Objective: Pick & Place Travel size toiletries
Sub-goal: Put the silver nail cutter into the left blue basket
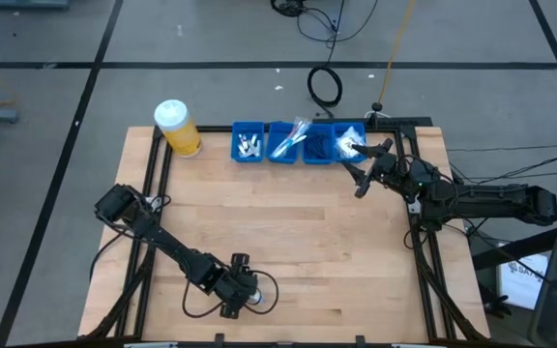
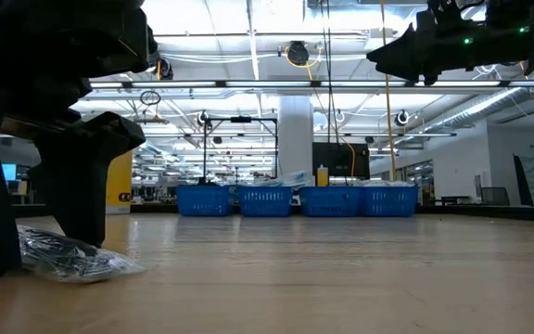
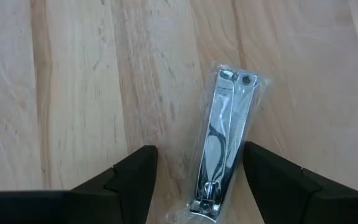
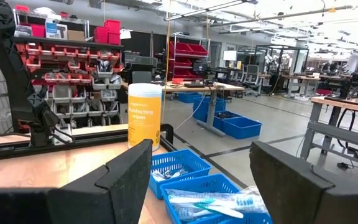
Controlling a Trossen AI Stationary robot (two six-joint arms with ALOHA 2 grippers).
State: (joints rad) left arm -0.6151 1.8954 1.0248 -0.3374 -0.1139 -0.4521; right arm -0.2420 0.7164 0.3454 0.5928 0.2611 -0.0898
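The left gripper (image 3: 194, 180) stood unclenched astride the plastic-wrapped nail clipper (image 3: 224, 143) – its slippery film might slide aside – while the right gripper (image 1: 359, 166), released, hovered beside the blue bins (image 1: 248, 142).

Yellow wipes jar (image 1: 176, 127), blue bins (image 1: 248, 142)

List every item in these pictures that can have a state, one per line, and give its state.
Left claw: open, fingers either side of the clipper, not gripping.
Plastic-wrapped silver metal nail clipper: lying flat on the wooden table, wrapper intact.
Right claw: open, empty, raised beside the bins.
Yellow white-capped wipes jar: upright, capped.
Four blue plastic bins: in a row, holding toiletries.
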